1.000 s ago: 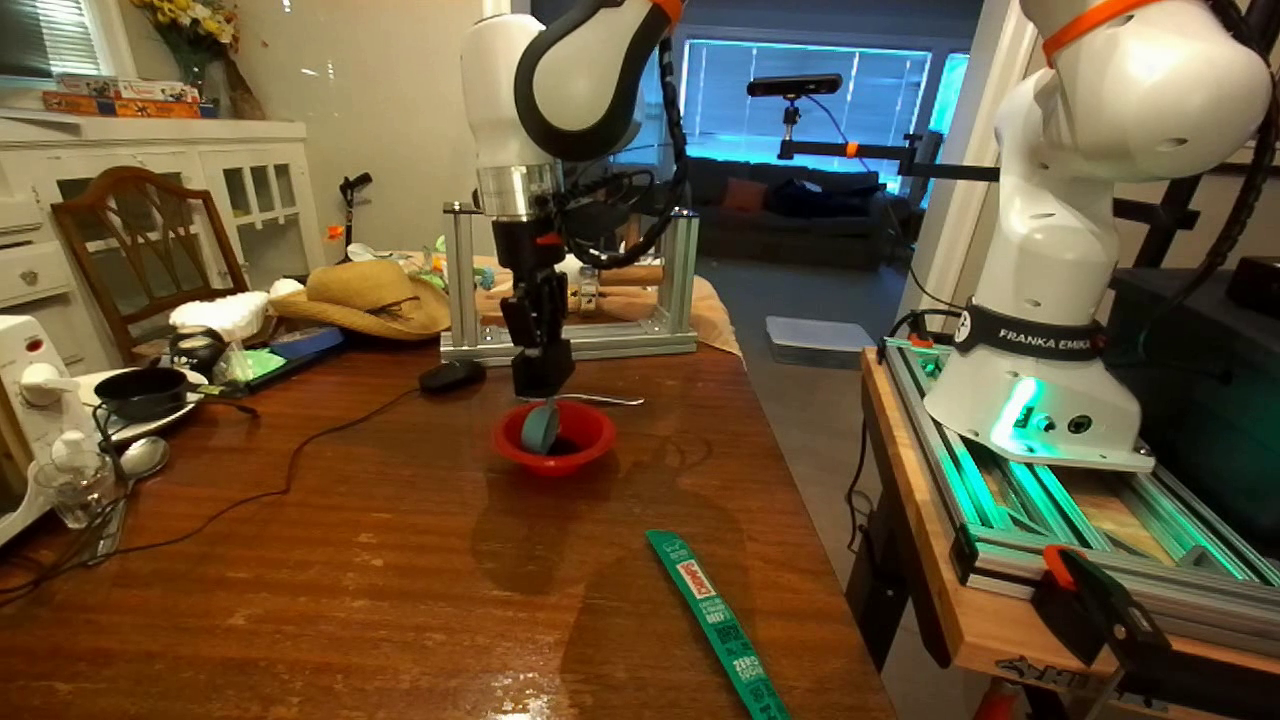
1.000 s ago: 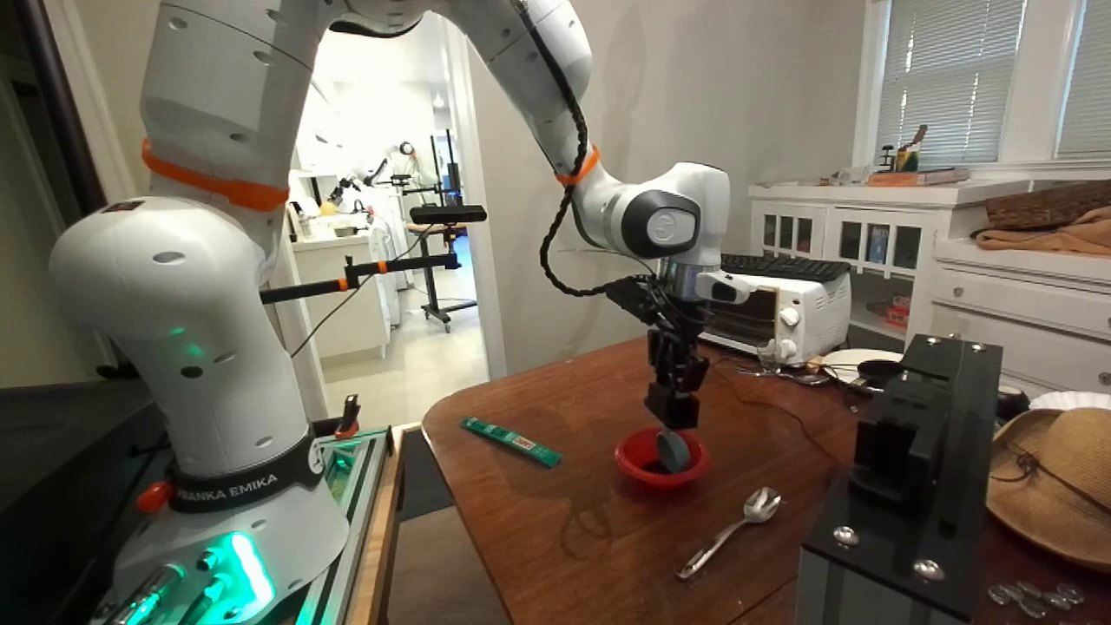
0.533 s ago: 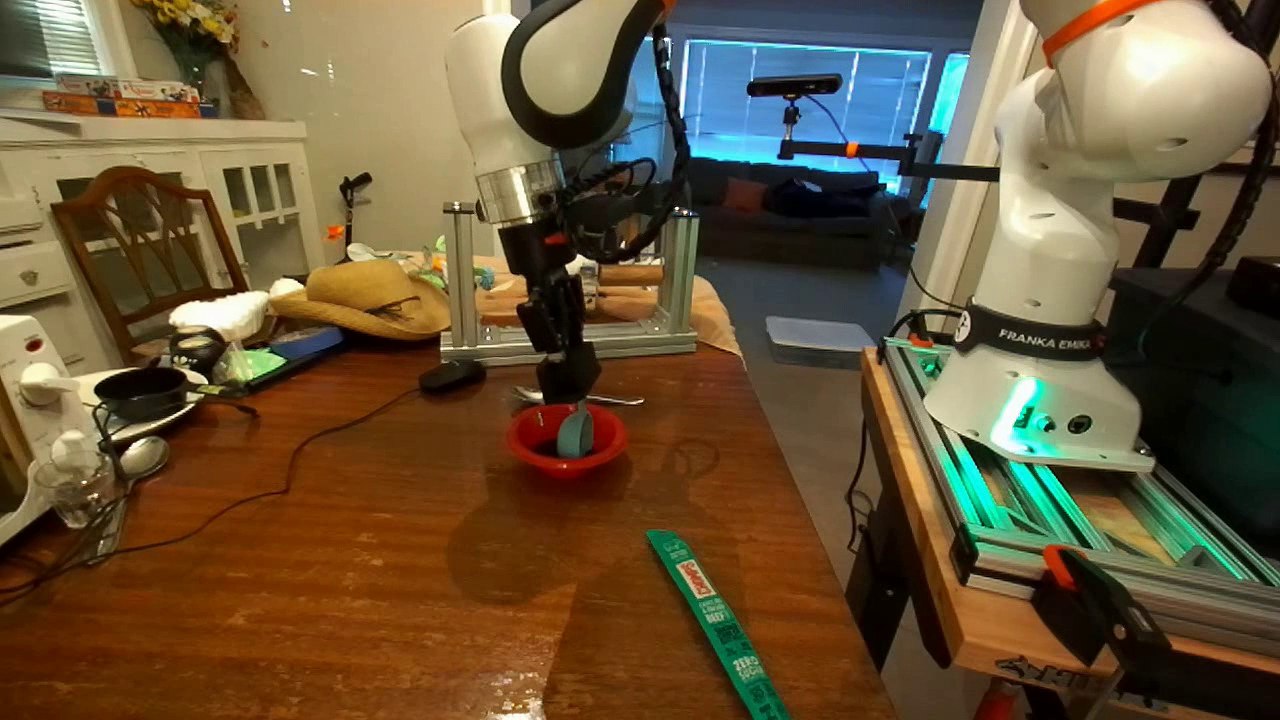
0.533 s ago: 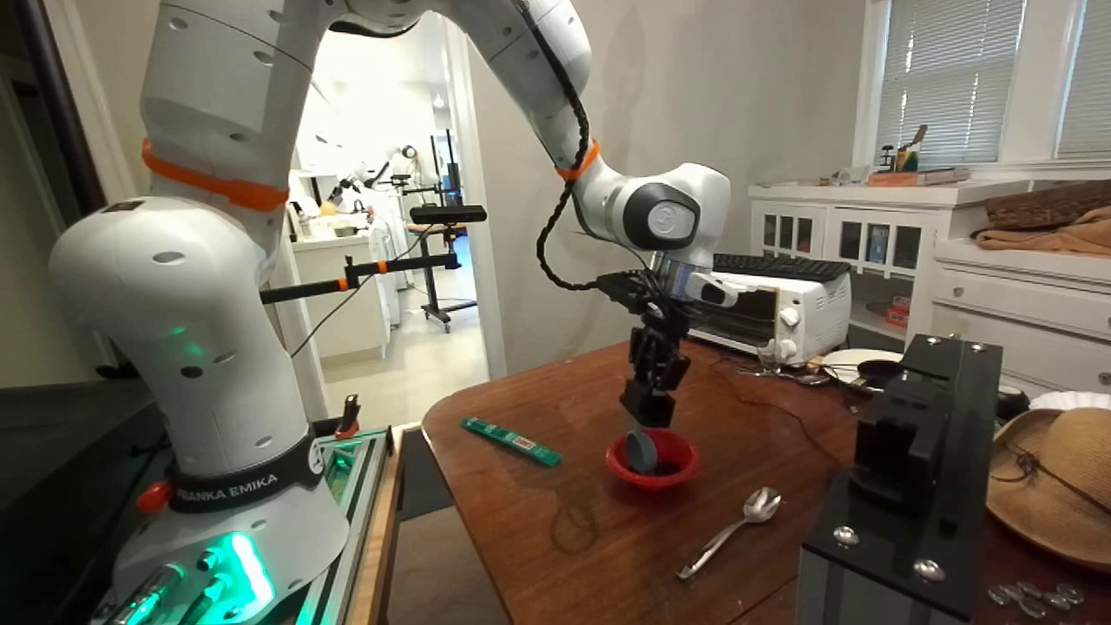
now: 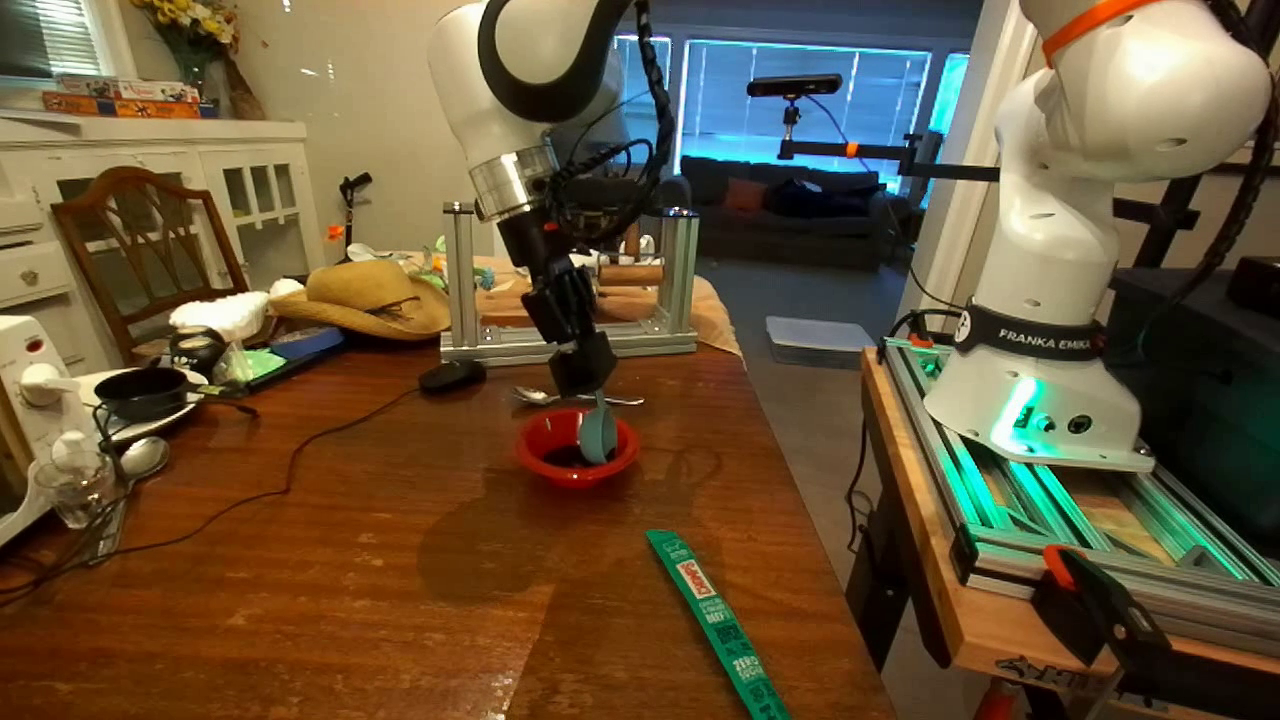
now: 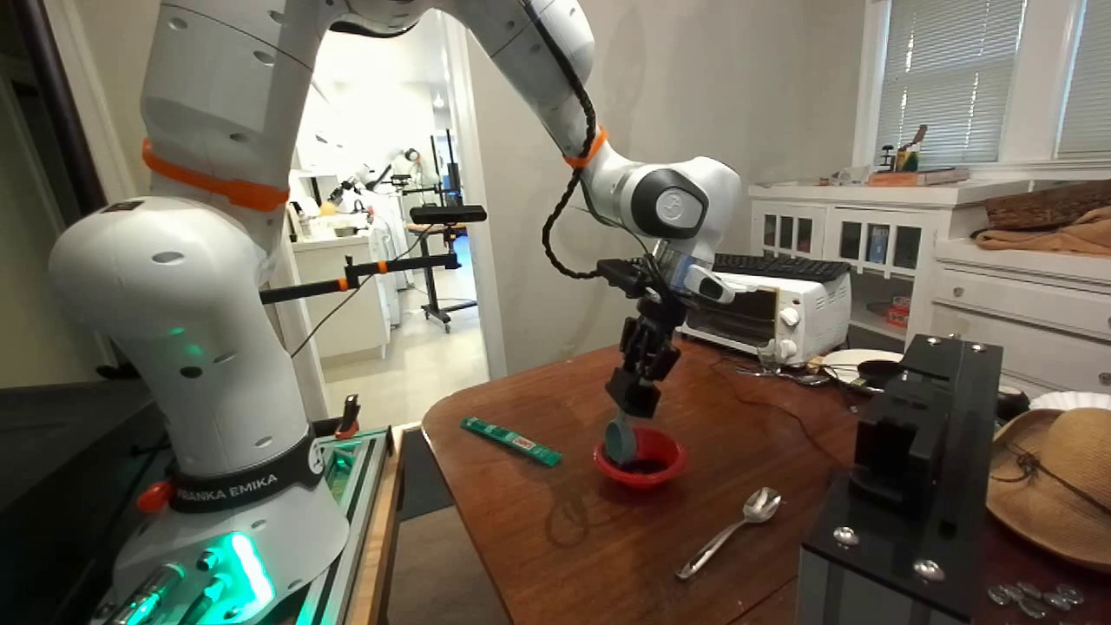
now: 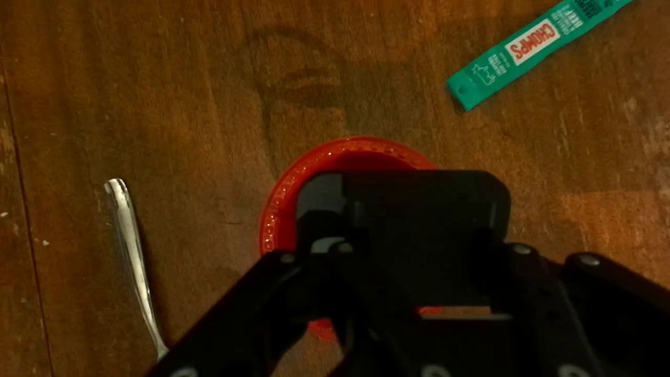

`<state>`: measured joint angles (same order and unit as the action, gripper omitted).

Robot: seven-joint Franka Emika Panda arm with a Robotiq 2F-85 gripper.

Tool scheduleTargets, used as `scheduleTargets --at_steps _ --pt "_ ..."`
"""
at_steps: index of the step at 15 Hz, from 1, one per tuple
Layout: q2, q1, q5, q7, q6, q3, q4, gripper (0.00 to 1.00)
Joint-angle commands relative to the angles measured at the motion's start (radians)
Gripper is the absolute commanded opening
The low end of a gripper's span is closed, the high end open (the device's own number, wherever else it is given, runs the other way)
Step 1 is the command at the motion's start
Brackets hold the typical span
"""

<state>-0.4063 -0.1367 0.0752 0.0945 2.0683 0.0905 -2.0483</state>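
Observation:
My gripper (image 5: 567,318) is shut on a black block (image 5: 583,365), and out of its underside comes the handle of a grey-blue scoop (image 5: 598,437). The arm's lower end leans, so the scoop is tilted. Its cup dips into a red bowl (image 6: 644,480), against the side nearest the robot base in both exterior views. Something dark lies in the bowl's bottom; what it is I cannot tell. From the wrist, the black block spans the space between the fingers and covers most of the bowl (image 7: 269,230), with the scoop mostly hidden below.
A green snack packet (image 5: 712,615) and a silver spoon (image 6: 731,531) lie on the wooden table (image 5: 330,600) on opposite sides of the bowl. Further off are a black stand (image 6: 907,434), a metal frame (image 5: 570,350), a straw hat (image 5: 360,298), a mouse (image 5: 452,376) with its cable and a toaster oven (image 6: 764,312).
The gripper has tilted, its lower end swinging toward the robot base. Across the bowl the scoop has moved to that side, and the bowl has slid a little the same way.

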Motion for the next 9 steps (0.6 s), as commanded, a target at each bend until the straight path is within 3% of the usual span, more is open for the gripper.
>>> scheduleTargets --at_steps 1,9 --pt "-0.013 0.016 0.039 0.007 -0.08 0.004 0.054 0.23" --pt "-0.059 0.054 0.143 0.016 -0.196 -0.001 0.158 0.23"
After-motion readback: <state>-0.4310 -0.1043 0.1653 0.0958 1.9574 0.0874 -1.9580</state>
